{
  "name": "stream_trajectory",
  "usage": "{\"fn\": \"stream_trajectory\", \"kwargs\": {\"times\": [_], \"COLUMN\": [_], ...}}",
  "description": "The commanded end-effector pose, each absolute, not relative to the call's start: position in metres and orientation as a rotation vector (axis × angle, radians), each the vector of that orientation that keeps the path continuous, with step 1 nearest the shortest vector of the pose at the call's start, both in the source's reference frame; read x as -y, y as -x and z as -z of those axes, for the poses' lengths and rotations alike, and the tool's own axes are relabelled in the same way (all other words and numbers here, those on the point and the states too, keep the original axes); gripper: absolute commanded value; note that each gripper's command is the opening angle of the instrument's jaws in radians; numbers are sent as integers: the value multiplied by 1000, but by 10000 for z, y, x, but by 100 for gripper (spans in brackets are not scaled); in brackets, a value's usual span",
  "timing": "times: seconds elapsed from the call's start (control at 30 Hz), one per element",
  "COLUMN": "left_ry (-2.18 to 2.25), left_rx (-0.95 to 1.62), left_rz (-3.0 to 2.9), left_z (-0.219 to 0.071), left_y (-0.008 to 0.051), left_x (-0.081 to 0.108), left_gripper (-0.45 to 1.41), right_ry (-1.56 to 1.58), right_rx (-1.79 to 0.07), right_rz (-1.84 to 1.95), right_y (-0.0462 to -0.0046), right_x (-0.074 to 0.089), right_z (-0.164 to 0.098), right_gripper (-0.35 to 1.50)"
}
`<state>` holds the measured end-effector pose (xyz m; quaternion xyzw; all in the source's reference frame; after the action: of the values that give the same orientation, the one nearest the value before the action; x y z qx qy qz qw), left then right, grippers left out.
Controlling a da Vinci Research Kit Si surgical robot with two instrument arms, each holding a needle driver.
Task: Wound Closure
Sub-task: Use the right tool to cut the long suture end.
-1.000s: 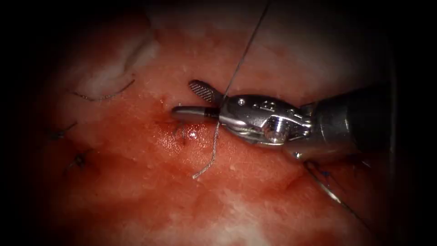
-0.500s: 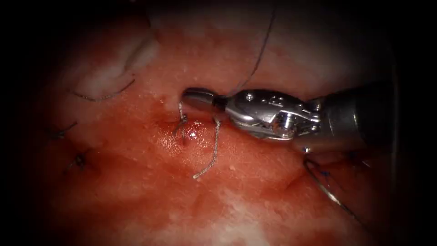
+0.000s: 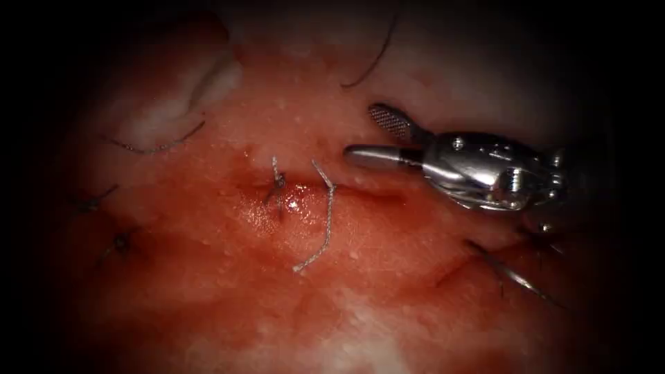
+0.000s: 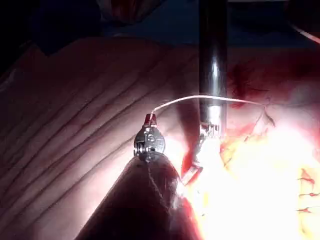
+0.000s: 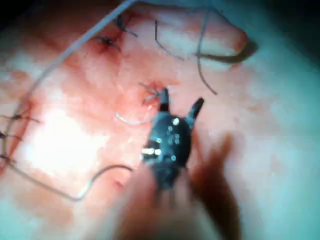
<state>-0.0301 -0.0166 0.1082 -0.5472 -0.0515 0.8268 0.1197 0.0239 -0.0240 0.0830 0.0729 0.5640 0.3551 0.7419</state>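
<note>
My right tool (image 3: 360, 131) hovers over the tissue (image 3: 228, 291) just right of the fresh knot (image 3: 278, 184), open and holding nothing. Two short cut ends stand up from the knot, and a pale loose tail (image 3: 324, 225) lies beside it. The long dark thread (image 3: 370, 62) hangs free farther back. In the left wrist view my left tool (image 4: 150, 120) is shut on the pale thread (image 4: 200, 98), which runs off toward the wound. The curved needle (image 3: 509, 273) lies on the tissue to the right, held by neither tool; it also appears as the needle (image 5: 95, 181) in the right wrist view.
Older stitches (image 3: 121, 242) sit at the left of the tissue, with a loose scrap of thread (image 3: 159, 145) above them. Red fluid (image 3: 277, 215) wets the area around the knot. The right arm's shaft (image 4: 212, 60) stands close by my left tool.
The right jaws closed on the thread beside the knot and cut it, then opened and drew back to the right. The long thread has pulled up and away from the knot.
</note>
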Motion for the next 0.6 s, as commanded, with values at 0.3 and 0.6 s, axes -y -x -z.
{"fn": "stream_trajectory", "kwargs": {"times": [0.3, 0.6], "left_ry": [1462, 1363], "left_rx": [123, 121], "left_rz": [-2614, -2671], "left_z": [-1183, -1253], "left_y": [322, 295], "left_x": [179, 179], "left_gripper": [-45, -45], "right_ry": [-31, 19], "right_rx": [-1086, -1057], "right_rz": [-833, -872], "right_y": [-103, -63], "right_x": [212, 193], "right_z": [-832, -818], "right_gripper": [133, 138]}}
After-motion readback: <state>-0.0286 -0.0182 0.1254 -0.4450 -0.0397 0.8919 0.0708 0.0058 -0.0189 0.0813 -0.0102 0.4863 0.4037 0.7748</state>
